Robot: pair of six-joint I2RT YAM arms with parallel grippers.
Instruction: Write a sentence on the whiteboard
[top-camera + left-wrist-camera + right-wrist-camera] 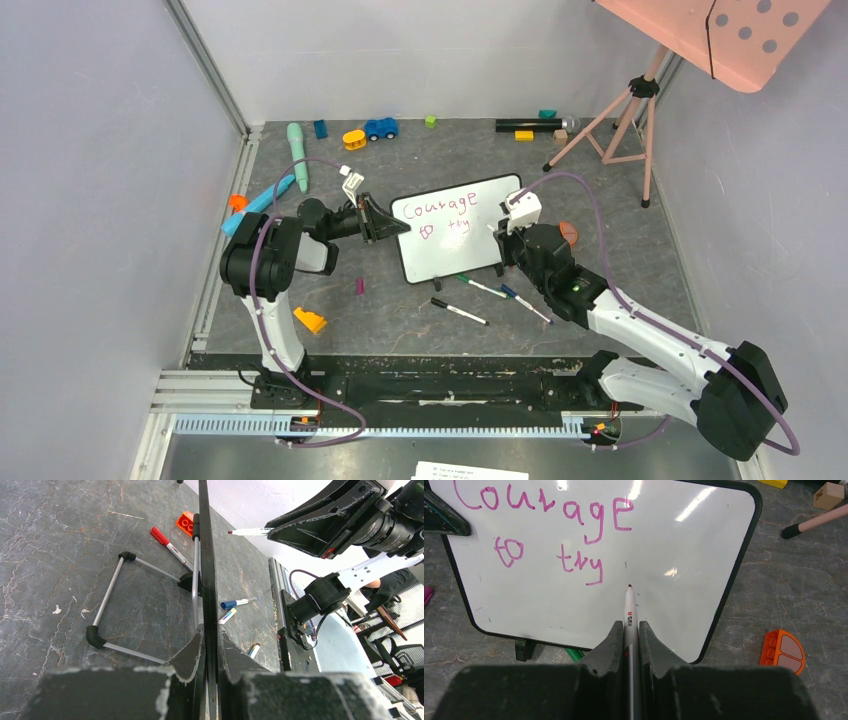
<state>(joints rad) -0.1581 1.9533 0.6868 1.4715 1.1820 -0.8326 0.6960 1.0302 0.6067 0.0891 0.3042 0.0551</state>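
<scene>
The whiteboard (470, 258) stands tilted on its feet at mid-table; it fills the right wrist view (684, 610) and is edge-on in the left wrist view (206, 570). The sentence (446, 214) reads "Courage" and under it "to try" in pink-purple (549, 535). My left gripper (386, 222) is shut on the board's left edge (212, 645). My right gripper (503, 234) is shut on a white marker (630, 611), whose red tip sits at the board just right of "try", whether touching I cannot tell. The marker also shows in the left wrist view (250, 531).
Three loose markers lie in front of the board: green (482, 287), blue (526, 304) and black-capped (458, 311). An orange brick (310, 320) and a pink piece (360, 286) lie front left. An orange block (783, 651) lies right of the board. A tripod (620, 115) and toys stand behind.
</scene>
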